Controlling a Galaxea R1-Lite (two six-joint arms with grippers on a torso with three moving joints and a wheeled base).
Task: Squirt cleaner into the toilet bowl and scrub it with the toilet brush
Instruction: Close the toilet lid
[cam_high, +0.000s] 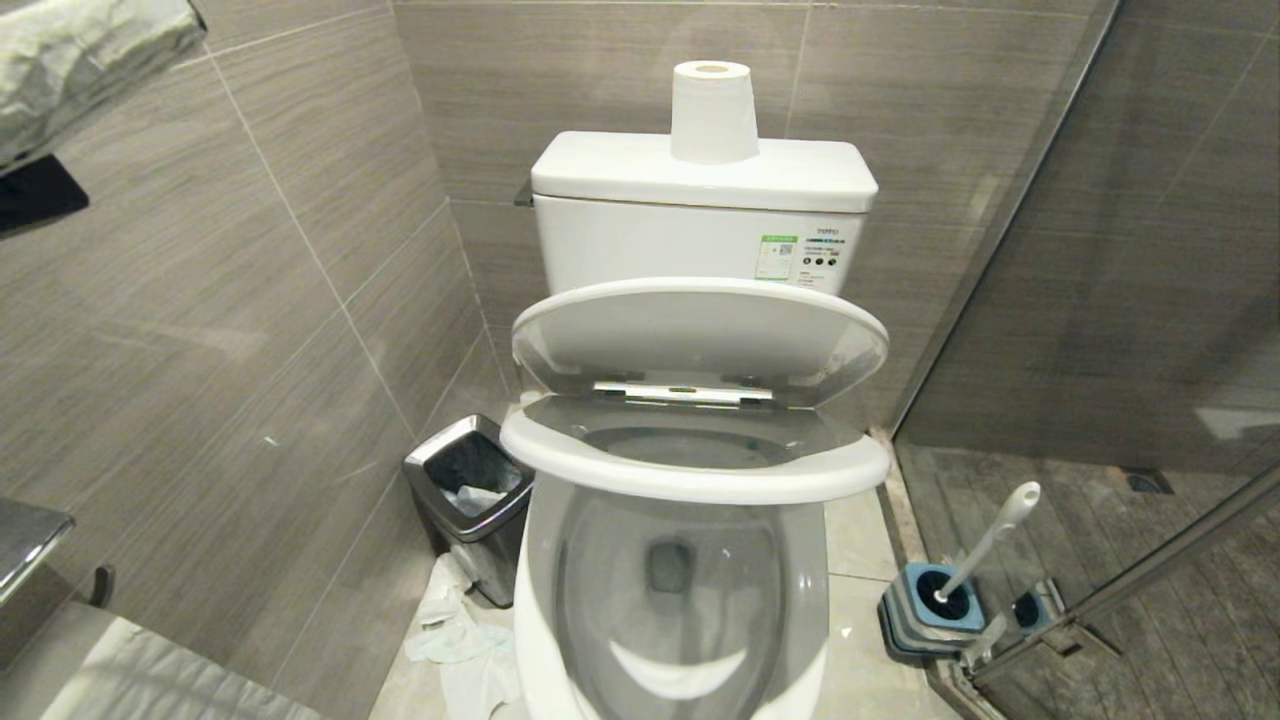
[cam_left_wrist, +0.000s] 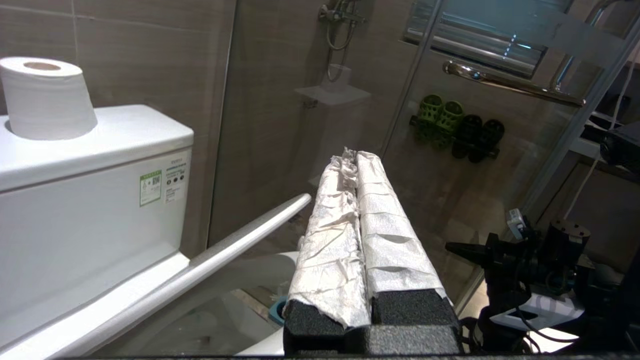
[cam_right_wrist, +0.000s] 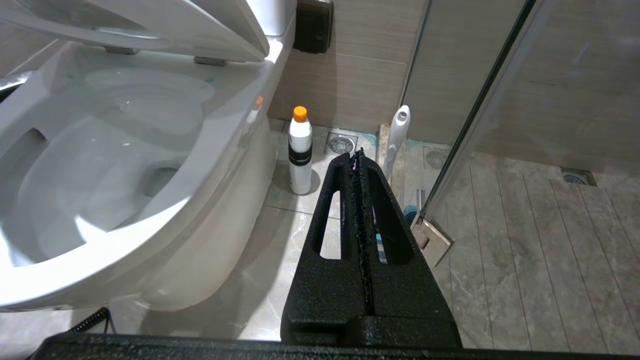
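**Both grippers pressed together, brush parked in its holder**

The left gripper (cam_left_wrist: 356, 160), its two fingers wrapped in crumpled white paper, is raised to about the height of the cistern and reaches level across the front of it, toward the glass shower screen (cam_left_wrist: 450, 150). The wrapped fingers are pressed flat together with nothing between them.

The large glossy white ceramic toilet bowl (cam_high: 800, 600) stands in the middle of the head view, its seat half lifted and its lid leaning back toward the tank, where a white roll of toilet paper (cam_high: 712, 110) stands upright. Faint blue-green smears show on the rim near the hinges. A small chrome-rimmed black bin (cam_high: 470, 505) sits on the floor at the bowl's left, with crumpled paper beside it.

The right gripper (cam_right_wrist: 357, 162), bare black, hangs low beside the bowl and points at the floor ahead; its fingers are closed against each other, holding nothing. Beyond it a white bottle with an orange cap (cam_right_wrist: 300, 150) stands upright near the bowl's base.

At the right, the toilet brush (cam_high: 990, 545), with its long slim white handle, stands in its square blue-and-grey holder (cam_high: 925, 610) on the floor against the screen's frame. Its long axis is tilted, handle end up and away to the right, head down in the holder.
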